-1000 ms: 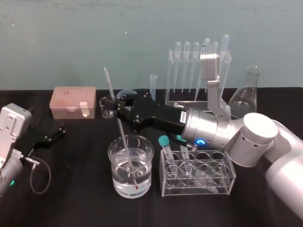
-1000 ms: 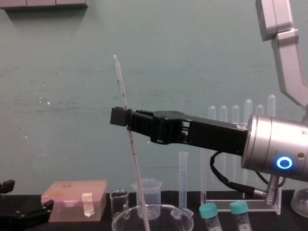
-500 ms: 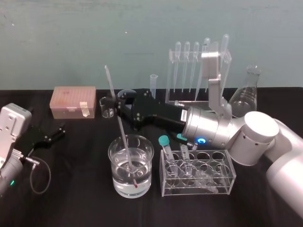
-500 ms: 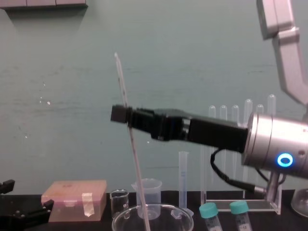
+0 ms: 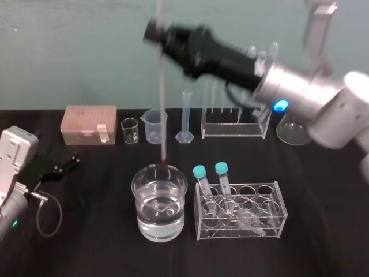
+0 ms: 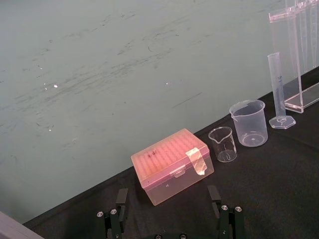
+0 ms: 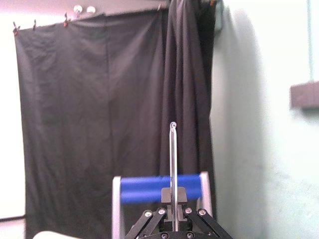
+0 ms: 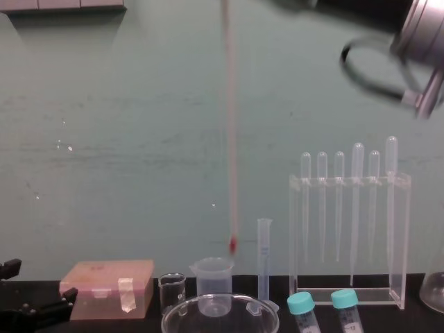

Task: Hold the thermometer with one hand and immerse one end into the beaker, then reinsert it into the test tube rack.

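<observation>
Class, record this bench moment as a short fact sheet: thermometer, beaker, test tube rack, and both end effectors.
thermometer: upright, red tip above the beaker, out of the liquid
beaker: part full of clear liquid
test tube rack: at the front, holding two capped tubes
right end effector: raised high, shut on the thermometer
left end effector: open, low on the left

The right end effector [image 7: 174, 201] clamps the thermometer [image 7: 173, 159] between its fingers. The rod stands upright, crosswise to them. Behind it are a blue horizontal bar [image 7: 144, 188], a black curtain [image 7: 99, 124] and a pale green wall [image 7: 269, 149].
</observation>
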